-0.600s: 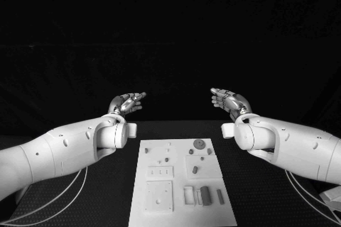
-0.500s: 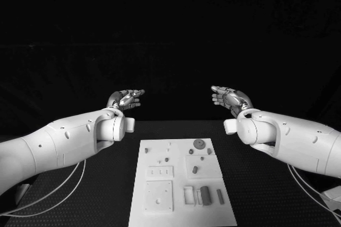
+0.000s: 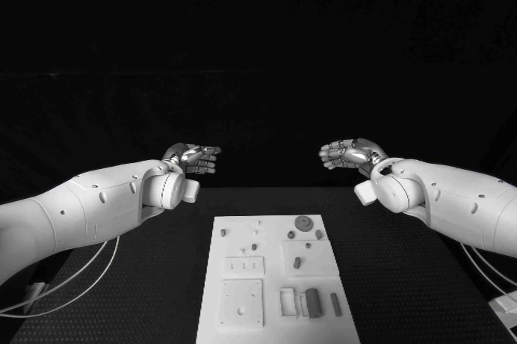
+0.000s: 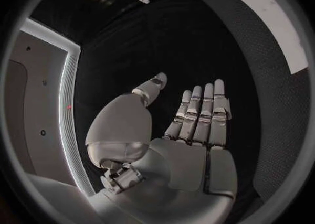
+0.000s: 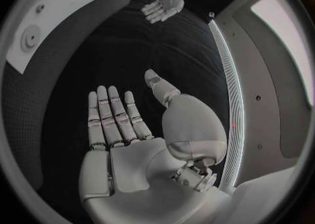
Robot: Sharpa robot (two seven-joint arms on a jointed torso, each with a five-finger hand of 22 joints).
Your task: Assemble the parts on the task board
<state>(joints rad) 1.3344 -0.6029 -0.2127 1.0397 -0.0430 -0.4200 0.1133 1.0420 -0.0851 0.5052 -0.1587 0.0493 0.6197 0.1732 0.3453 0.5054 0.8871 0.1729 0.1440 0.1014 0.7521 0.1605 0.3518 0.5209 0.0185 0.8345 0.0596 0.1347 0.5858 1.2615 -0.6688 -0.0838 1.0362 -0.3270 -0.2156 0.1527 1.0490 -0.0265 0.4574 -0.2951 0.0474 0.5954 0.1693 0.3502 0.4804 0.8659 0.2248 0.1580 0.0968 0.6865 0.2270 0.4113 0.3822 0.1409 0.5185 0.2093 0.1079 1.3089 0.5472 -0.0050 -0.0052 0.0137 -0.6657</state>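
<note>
The white task board (image 3: 276,280) lies in the middle of the black table, with small grey parts on it: a round disc (image 3: 305,223), a short peg (image 3: 297,262) and a dark block (image 3: 312,301) near its front right. My left hand (image 3: 192,158) is raised beyond the board's far left, fingers straight and apart, holding nothing (image 4: 190,124). My right hand (image 3: 350,154) is raised beyond the far right, also flat and empty (image 5: 121,121). The two palms face each other, well above and behind the board.
The board carries raised white blocks (image 3: 243,265) and a square plate (image 3: 241,302). White cables (image 3: 65,284) trail on the table at the left, and another cable (image 3: 485,273) at the right. Black table surface surrounds the board on both sides.
The whole head picture has shifted, so the camera moved. Both hands stay raised and empty; each appears to have turned a little, fingers pointing more inward toward the other.
</note>
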